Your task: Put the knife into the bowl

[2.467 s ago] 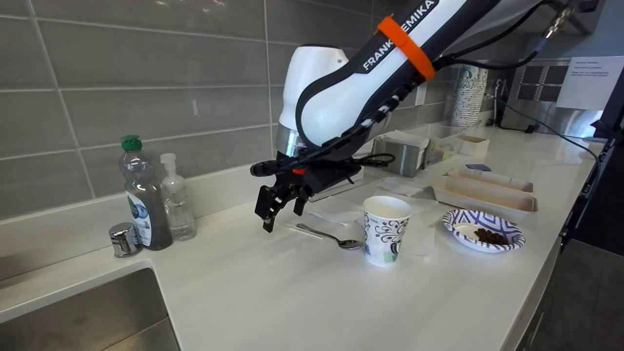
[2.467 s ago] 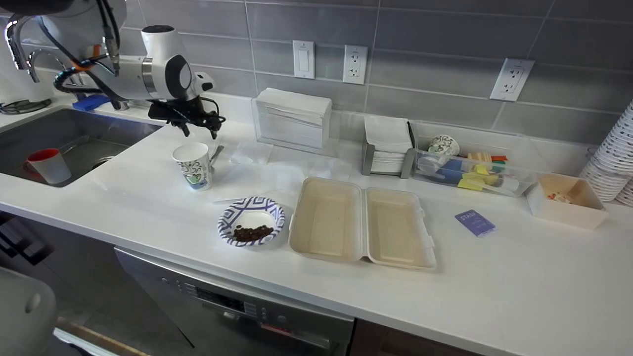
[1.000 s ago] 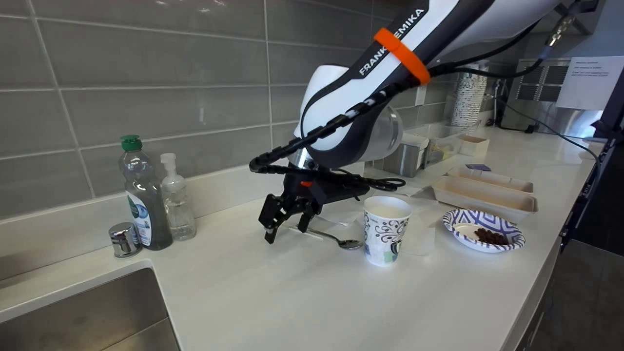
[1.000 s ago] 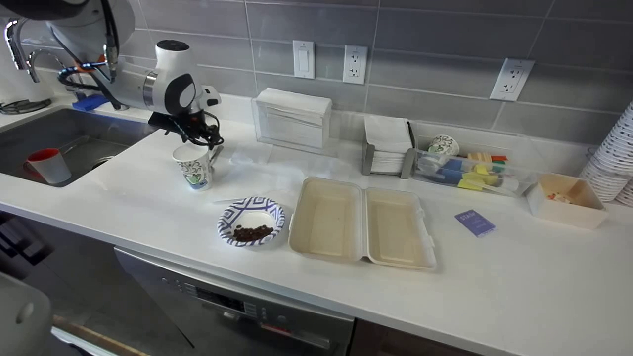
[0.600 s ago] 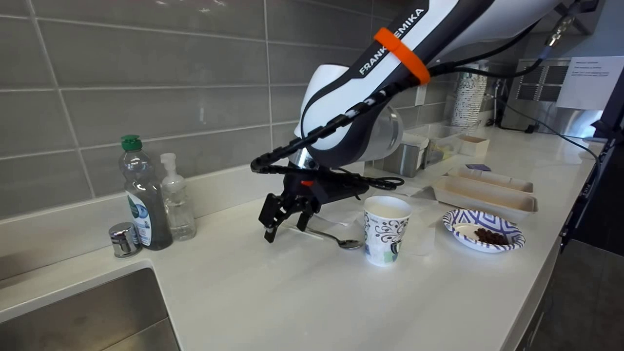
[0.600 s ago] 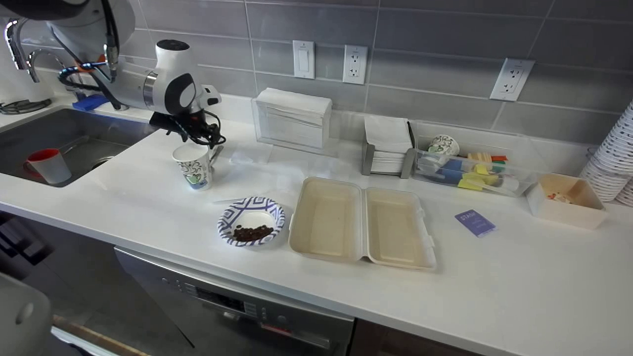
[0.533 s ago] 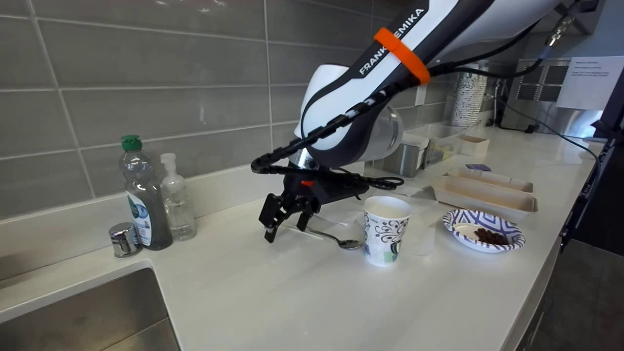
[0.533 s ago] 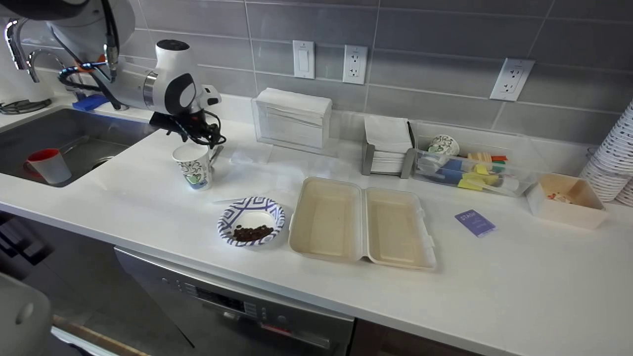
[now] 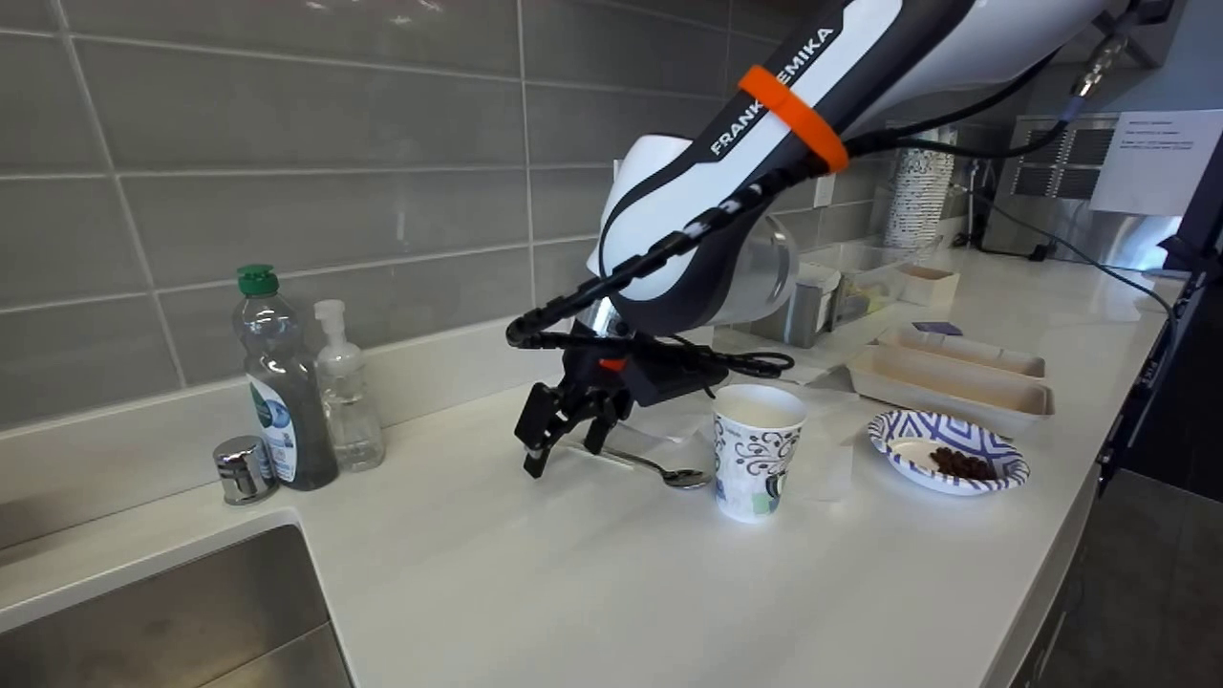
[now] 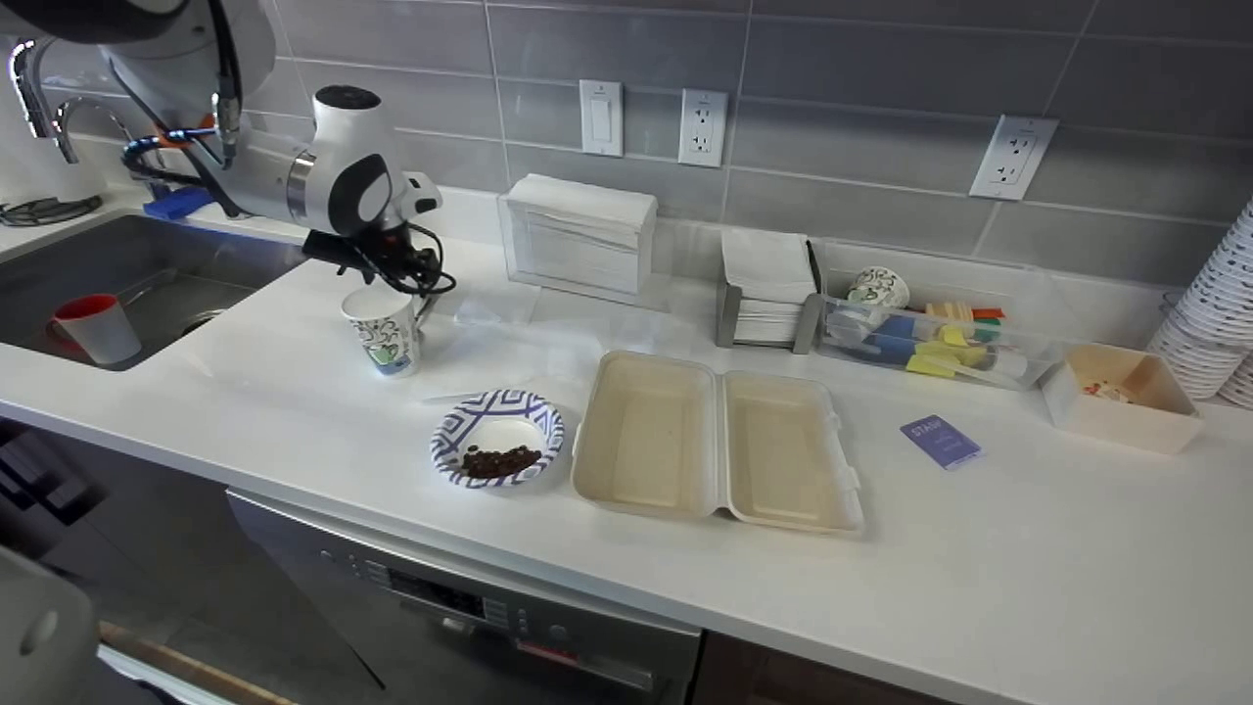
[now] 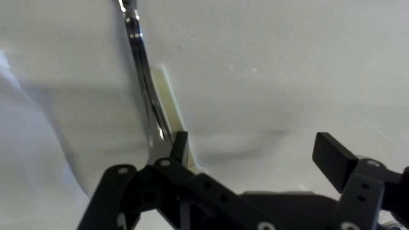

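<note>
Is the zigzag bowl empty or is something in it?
Not empty: both exterior views show small dark brown bits lying inside the bowl.

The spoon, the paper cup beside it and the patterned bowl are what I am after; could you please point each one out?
Spoon point(image 11: 145, 76): in the wrist view, on the middle of its handle.
Paper cup point(image 9: 757, 463): in an exterior view, on its printed wall.
Bowl point(image 10: 503, 429): in an exterior view, on a bare part of its inside.
</note>
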